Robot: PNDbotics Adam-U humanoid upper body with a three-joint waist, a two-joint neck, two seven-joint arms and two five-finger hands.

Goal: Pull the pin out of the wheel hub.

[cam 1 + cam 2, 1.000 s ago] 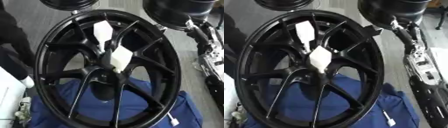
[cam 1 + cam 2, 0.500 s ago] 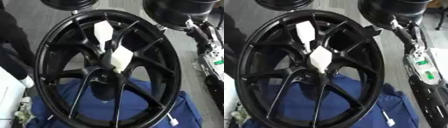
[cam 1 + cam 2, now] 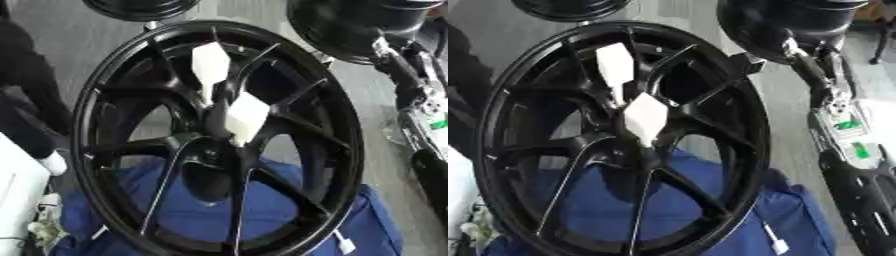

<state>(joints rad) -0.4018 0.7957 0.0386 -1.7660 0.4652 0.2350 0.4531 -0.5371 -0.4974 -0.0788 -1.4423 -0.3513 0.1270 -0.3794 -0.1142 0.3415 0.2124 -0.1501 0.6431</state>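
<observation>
Two white block-headed pins stick out of the centre of the large black spoked wheel rim, one at the hub, the other just above it between the upper spokes. Under the rim lies a blue cloth. At the right edge the robot's black and silver right arm reaches up, well apart from the hub; its hand is open
</observation>
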